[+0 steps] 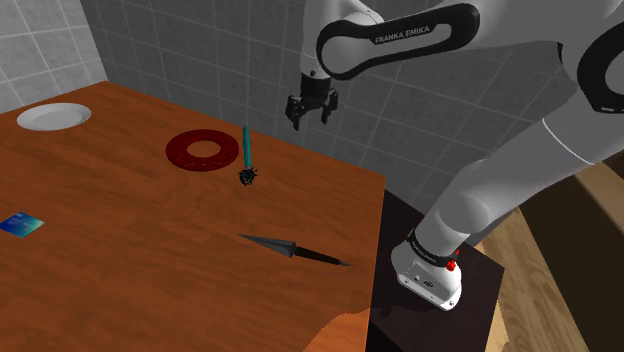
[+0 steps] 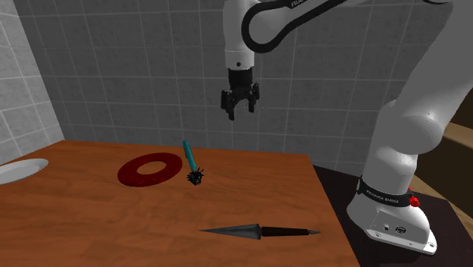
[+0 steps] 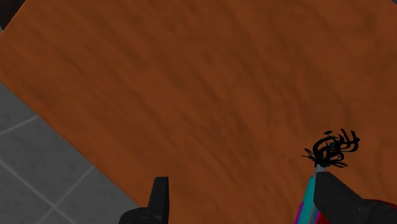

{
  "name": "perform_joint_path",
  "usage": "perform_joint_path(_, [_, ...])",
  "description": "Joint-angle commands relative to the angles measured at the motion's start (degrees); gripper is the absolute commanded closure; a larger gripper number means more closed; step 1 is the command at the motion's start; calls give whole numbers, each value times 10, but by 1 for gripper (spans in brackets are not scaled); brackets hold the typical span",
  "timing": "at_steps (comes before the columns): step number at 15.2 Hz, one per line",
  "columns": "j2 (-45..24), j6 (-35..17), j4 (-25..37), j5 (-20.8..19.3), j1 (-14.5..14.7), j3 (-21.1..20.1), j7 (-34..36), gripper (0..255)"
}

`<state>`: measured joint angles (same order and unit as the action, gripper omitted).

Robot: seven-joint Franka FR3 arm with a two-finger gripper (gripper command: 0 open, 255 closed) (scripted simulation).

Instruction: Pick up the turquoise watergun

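Note:
The turquoise watergun (image 1: 247, 146) looks like a slim teal rod with a black bristly tip, lying on the brown wooden table (image 1: 120, 250) beside a dark red ring. In the second exterior view the watergun (image 2: 189, 158) lies below and left of my gripper (image 2: 241, 108). My gripper (image 1: 312, 112) hangs open in the air above the table's far edge, holding nothing. In the wrist view the black tip (image 3: 331, 150) sits just beyond one finger of the gripper (image 3: 248, 203), with the teal rod (image 3: 309, 200) running beside that finger, between the two.
A dark red ring (image 1: 180, 150) lies flat by the watergun. A dark pointed blade (image 1: 295, 249) rests near the table's right edge. A white plate (image 1: 53, 117) and a blue card (image 1: 20, 224) lie far left. Grey tiled walls (image 2: 114, 61) stand behind the table.

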<state>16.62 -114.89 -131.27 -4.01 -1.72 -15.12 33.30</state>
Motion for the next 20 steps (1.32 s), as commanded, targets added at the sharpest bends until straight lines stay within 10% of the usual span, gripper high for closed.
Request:
perform_joint_path(1, [-49, -21, 21, -19, -5, -15, 40, 0])
perform_joint_path(20, [-519, -20, 399, -225, 73, 3, 331, 0])
